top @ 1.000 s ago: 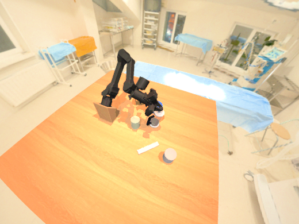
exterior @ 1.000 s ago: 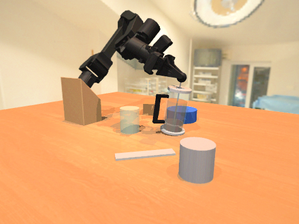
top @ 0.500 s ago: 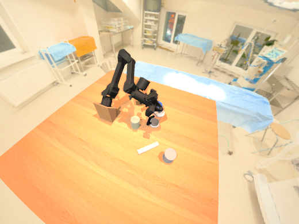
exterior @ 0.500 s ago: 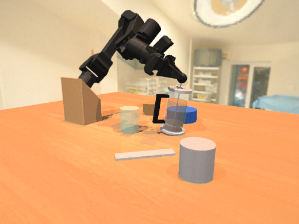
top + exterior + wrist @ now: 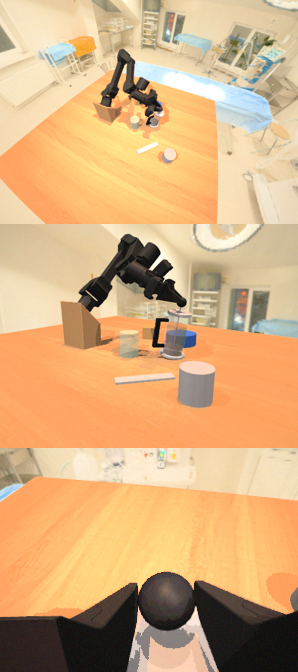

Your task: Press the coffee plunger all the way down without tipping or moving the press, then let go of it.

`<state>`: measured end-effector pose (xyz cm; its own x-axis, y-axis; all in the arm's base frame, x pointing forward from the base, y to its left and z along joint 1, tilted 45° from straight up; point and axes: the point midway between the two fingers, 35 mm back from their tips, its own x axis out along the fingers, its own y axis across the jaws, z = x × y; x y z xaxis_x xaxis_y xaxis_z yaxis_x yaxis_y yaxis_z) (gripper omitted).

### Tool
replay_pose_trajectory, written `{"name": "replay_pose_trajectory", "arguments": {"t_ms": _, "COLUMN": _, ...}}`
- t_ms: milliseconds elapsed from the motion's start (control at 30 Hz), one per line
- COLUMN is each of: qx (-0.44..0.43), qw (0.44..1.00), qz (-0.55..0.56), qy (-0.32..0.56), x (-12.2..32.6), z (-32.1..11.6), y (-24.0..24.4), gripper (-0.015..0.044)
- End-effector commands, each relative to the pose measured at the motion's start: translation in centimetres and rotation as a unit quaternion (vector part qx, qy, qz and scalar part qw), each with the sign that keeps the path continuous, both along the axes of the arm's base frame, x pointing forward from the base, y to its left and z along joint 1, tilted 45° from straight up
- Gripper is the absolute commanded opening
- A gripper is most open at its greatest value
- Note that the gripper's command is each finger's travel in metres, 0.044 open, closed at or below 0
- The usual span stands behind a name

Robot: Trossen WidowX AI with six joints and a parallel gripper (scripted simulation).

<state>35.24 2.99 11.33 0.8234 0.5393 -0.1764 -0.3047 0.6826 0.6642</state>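
Observation:
The coffee press (image 5: 153, 122) (image 5: 174, 339) has a clear body and a black handle (image 5: 155, 333). It leans slightly to the right in the exterior view, its lid (image 5: 159, 114) (image 5: 172, 312) and base (image 5: 172, 356) slanting. The black round plunger knob (image 5: 182, 302) (image 5: 166, 598) is close above the lid, with a short piece of thin rod showing between. My gripper (image 5: 159, 109) (image 5: 181, 301) (image 5: 165, 589) is shut on the knob, one finger against each side in the wrist view. The plunger is low inside the body; its disc is hard to tell from the dark contents.
A pale green cylinder (image 5: 134, 122) (image 5: 129, 344) stands on the handle side. A blue cylinder (image 5: 191, 339) and a small tan block (image 5: 148, 333) are behind. A white bar (image 5: 147, 147) (image 5: 144, 378) and a grey cylinder (image 5: 168, 156) (image 5: 196, 385) are in front. A brown wedge (image 5: 106, 112) (image 5: 73, 324) stands near the arm base.

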Motion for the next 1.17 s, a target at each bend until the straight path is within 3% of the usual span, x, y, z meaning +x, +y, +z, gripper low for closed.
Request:
{"name": "replay_pose_trajectory", "arguments": {"t_ms": 0, "qx": 0.0, "qw": 1.0, "qz": 0.0, "qy": 0.0, "x": 0.0, "z": 0.0, "y": 0.0, "gripper": 0.0181}}
{"name": "replay_pose_trajectory", "arguments": {"t_ms": 333, "qx": 0.0, "qw": 1.0, "qz": 0.0, "qy": 0.0, "x": 0.0, "z": 0.0, "y": 0.0, "gripper": 0.044}}
{"name": "replay_pose_trajectory", "arguments": {"t_ms": 533, "qx": -0.002, "qw": 1.0, "qz": 0.001, "qy": 0.003, "x": -0.2, "z": 0.7, "y": -0.9, "gripper": 0.044}}
{"name": "replay_pose_trajectory", "arguments": {"t_ms": 767, "qx": 0.002, "qw": 1.0, "qz": 0.005, "qy": 0.009, "x": -2.7, "z": 5.3, "y": -5.5, "gripper": 0.044}}
{"name": "replay_pose_trajectory", "arguments": {"t_ms": 1133, "qx": 0.003, "qw": 1.0, "qz": 0.005, "qy": 0.009, "x": -2.8, "z": 5.4, "y": -5.6, "gripper": 0.044}}
